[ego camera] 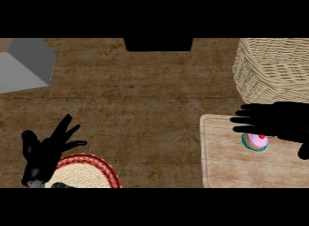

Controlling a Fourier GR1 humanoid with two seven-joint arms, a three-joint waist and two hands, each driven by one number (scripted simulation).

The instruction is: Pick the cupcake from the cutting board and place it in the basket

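A cupcake (255,142) with pink icing, a red top and a teal wrapper stands on the pale wooden cutting board (229,163) at the right. My right hand (287,121) hovers right over it, fingers stretched to the left and open, hiding the cupcake's upper edge. The tall wicker basket (277,70) stands just behind the board at the upper right. My left hand (46,150) rests open at the lower left, fingers spread and pointing up.
A round woven mat with a red rim (95,170) lies under the left hand. A grey box (20,64) sits at the upper left, and a black object (158,44) at the top centre. Brown counter lies between.
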